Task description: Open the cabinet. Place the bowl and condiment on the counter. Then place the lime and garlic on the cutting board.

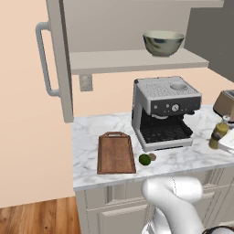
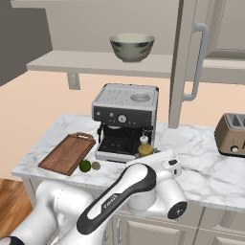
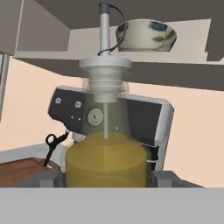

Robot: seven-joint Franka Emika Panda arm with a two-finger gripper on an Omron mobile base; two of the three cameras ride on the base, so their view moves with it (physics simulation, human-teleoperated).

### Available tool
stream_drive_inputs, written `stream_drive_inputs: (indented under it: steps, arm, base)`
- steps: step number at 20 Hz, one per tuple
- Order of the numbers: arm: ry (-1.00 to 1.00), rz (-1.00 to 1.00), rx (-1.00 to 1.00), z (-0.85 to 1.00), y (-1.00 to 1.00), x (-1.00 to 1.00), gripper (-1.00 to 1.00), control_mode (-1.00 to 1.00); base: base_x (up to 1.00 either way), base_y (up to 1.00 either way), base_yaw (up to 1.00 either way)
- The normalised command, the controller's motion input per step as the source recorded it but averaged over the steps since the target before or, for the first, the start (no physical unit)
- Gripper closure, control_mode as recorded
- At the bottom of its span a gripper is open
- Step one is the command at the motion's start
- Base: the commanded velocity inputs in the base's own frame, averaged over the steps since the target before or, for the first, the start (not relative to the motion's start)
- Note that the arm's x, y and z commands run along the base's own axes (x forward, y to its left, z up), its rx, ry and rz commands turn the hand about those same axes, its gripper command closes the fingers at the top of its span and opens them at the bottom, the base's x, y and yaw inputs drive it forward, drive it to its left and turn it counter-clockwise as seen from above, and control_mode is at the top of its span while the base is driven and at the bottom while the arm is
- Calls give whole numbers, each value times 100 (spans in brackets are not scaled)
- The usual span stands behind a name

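left base view: cabinet door swung open, bowl sitting on the shelf inside, straight above the coffee machine
desk: marble desk carries the coffee machine; the cutting board lies left of it, with the lime and garlic side by side just off the machine's front left corner, beside the board, not on it
bottle: the condiment bottle is held in the air right of the coffee machine, toaster behind it

right base view: bottle is held above the desk in front of the machine's right side, gripper at it

hand view: bottle up close between the fingers, with the coffee machine behind and the bowl up on the shelf
gripper: the fingers sit on either side of the bottle's body, looks like it's gripping it, jaws wide
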Motion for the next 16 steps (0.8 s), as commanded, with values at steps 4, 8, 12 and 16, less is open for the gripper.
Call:
stream_drive_inputs:
  steps: [4,8,12,16]
  arm:
    - [0,6,0,-21,-9,11,100,-100]
    - [0,6,0,-20,-12,9,100,-100]
    - [0,6,0,-15,-11,7,100,-100]
    - [0,5,0,-12,-7,5,100,-100]
  base:
    - [0,0,0]
    - [0,0,0]
    - [0,0,0]
    - [0,0,0]
